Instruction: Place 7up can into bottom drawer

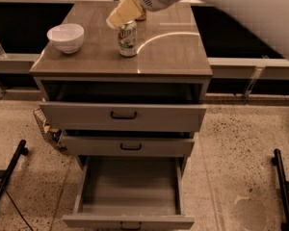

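Note:
The 7up can (127, 38), white and green with a silver top, stands upright on the grey cabinet top (168, 52), near the middle. My gripper (120, 16), cream-coloured, reaches in from the upper right and sits well above the can's top, covering part of its rim. The bottom drawer (130, 189) is pulled far out at floor level and its grey tray is empty.
A white bowl (66, 36) stands on the left of the cabinet top. The top drawer (123, 115) and middle drawer (130, 146) stick out a little. A small brown object (141, 16) sits behind the gripper. Black stand legs (284, 186) lie on the speckled floor on both sides.

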### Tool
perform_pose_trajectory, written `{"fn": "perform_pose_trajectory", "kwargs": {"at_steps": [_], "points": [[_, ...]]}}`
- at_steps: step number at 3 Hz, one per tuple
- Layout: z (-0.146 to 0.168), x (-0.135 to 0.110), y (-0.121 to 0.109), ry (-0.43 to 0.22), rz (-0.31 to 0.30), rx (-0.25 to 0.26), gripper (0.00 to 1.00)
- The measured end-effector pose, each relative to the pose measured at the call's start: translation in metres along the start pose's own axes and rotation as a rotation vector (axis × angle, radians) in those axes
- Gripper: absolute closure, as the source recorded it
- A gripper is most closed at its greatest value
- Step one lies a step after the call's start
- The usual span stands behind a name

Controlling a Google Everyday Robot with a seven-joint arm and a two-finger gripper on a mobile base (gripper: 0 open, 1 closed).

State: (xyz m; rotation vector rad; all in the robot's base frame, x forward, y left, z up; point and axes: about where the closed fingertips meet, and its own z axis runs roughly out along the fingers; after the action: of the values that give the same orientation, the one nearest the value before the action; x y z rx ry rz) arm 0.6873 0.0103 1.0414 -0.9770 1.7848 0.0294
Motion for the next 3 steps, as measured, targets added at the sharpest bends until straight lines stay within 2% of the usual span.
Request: {"fn": "perform_pose_trajectory", "kwargs": {"at_steps": [1, 2, 3], "points": [[0.051, -0.004, -0.007, -0.085, 0.055, 0.033, 0.00], [0.087, 0.008, -0.008, -0.126, 0.127, 0.014, 0.00], [0.121, 0.034, -0.010, -0.141, 0.218, -0.015, 0.00]]}}
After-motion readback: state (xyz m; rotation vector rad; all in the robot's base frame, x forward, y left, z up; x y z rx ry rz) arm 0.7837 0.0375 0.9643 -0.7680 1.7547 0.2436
